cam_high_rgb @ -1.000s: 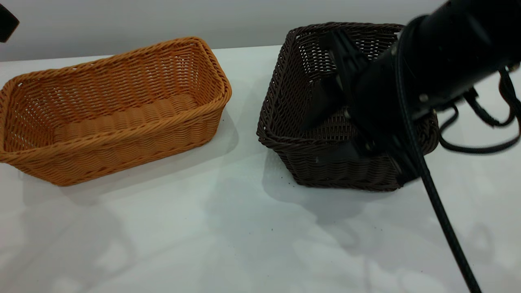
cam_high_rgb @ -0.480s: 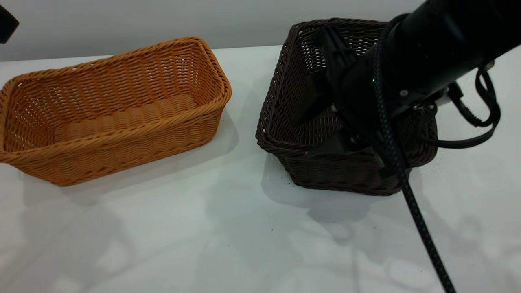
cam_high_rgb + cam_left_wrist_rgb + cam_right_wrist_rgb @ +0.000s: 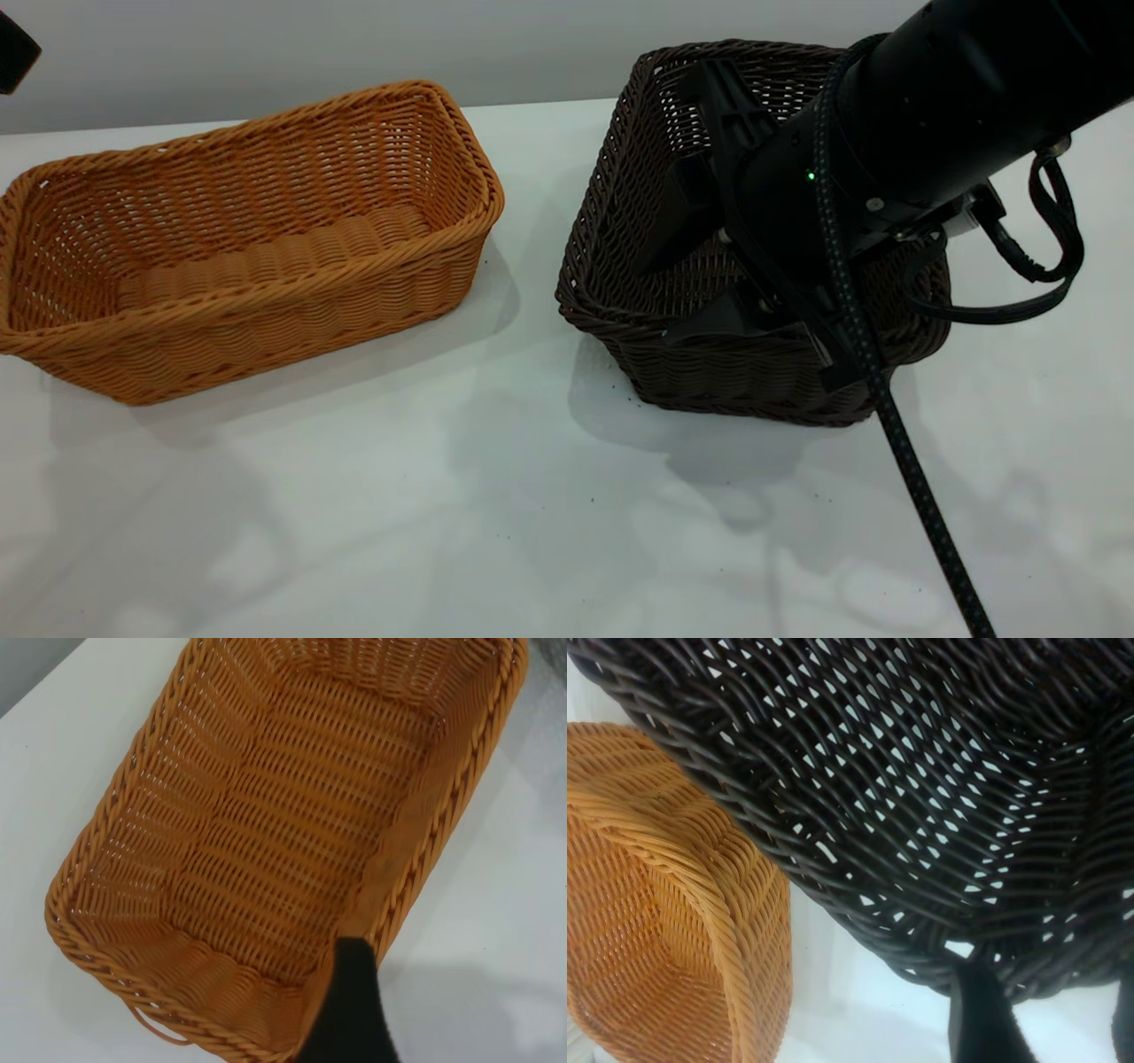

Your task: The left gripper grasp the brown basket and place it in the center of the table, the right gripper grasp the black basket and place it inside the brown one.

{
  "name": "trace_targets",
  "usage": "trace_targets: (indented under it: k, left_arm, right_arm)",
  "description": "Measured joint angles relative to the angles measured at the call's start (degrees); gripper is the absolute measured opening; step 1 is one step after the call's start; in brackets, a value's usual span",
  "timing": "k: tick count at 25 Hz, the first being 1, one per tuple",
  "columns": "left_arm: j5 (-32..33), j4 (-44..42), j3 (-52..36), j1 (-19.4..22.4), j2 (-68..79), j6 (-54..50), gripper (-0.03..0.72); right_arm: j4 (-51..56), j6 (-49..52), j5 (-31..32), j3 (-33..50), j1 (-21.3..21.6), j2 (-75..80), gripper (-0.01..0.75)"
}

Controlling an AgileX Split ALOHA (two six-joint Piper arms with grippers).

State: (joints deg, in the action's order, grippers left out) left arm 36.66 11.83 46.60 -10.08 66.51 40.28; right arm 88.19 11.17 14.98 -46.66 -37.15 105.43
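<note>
- The orange-tan rectangular woven wicker brown basket (image 3: pixel 239 239) sits flat on the plain white table (image 3: pixel 496 496), at about 9 o'clock from the table's middle in the exterior view, its long side slanting up toward 2 o'clock.
- The very dark brown-black rectangular woven wicker black basket (image 3: pixel 753 257) stands at about 3 o'clock from the brown one, apart from it, with a strip of bare white tabletop between them.
- The black basket looks level, its base flat on the tabletop.
- The bulky black right gripper (image 3: pixel 753 328) reaches in from 2 o'clock, down over the black basket's near wall at about 5 o'clock of that basket.
- One dark finger lies inside the basket and another lies outside the near rim, but the fingers are apart, not clamped on that wall.
- A braided black cable (image 3: pixel 904 461) runs from the right arm toward 5 o'clock, and a small green light (image 3: pixel 811 176) glows on the arm.
- The left wrist view looks down into the brown basket, with one dark fingertip (image 3: pixel 354 1010) by its long rim; whether the left gripper's fingers are apart or together cannot be told.
</note>
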Motion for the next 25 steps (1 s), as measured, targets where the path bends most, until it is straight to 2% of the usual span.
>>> trace_targets:
  k: [9, 14, 21, 25]
  left_arm:
    - [-0.1, 0.1, 0.0, 0.0, 0.0, 0.1, 0.525]
    - [-0.1, 0.2, 0.0, 0.0, 0.0, -0.1, 0.525]
    - [-0.1, 0.3, 0.0, 0.0, 0.0, -0.2, 0.525]
    - [-0.1, 0.3, 0.0, 0.0, 0.0, -0.2, 0.525]
  right_arm:
    - [0.0, 0.0, 2.2, 0.1, 0.0, -1.1, 0.329]
    - [-0.2, 0.0, 0.5, 0.1, 0.0, -4.0, 0.326]
    - [-0.2, 0.2, 1.5, 0.0, 0.0, -4.5, 0.318]
    - [-0.2, 3.6, 1.1, 0.0, -0.3, -4.5, 0.318]
